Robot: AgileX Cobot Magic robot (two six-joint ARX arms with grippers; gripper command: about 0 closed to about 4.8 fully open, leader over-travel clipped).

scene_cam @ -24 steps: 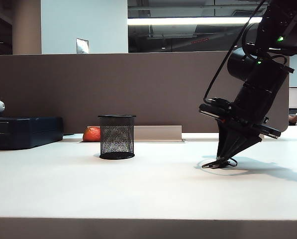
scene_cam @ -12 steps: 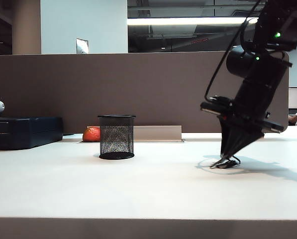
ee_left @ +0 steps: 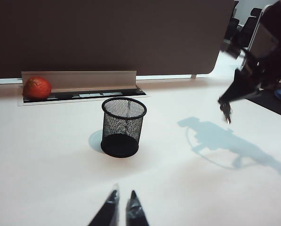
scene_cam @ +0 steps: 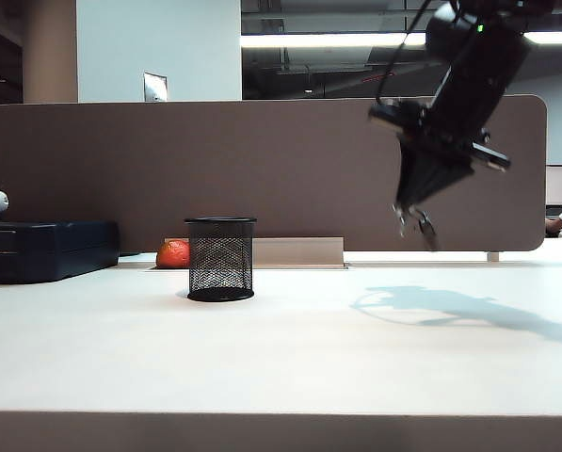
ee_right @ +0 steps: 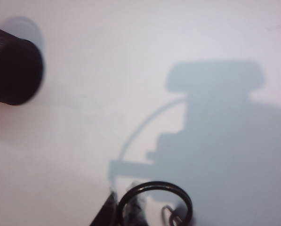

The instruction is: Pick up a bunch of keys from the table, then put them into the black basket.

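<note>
My right gripper (scene_cam: pixel 414 213) is clenched on the bunch of keys (scene_cam: pixel 420 226), high above the table (scene_cam: pixel 281 348). The black basket (scene_cam: pixel 220 259) sits well off to its left and lower. My left gripper (ee_left: pixel 121 207), pinched shut on nothing, rests nearer the basket.

one black basket (scene_cam: pixel 220 259), one bunch of keys (scene_cam: pixel 418 225)

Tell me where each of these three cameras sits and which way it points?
Exterior view: low at the table's front edge, facing the partition; shows the right arm lifting the bunch of keys in the right end effector.
Left wrist view: on the left arm, looking over the table at the black basket; its own left end effector tips show, shut.
Right wrist view: on the right arm, looking down at the table; key ring and tips show.
Shared: all three see the black basket.
</note>
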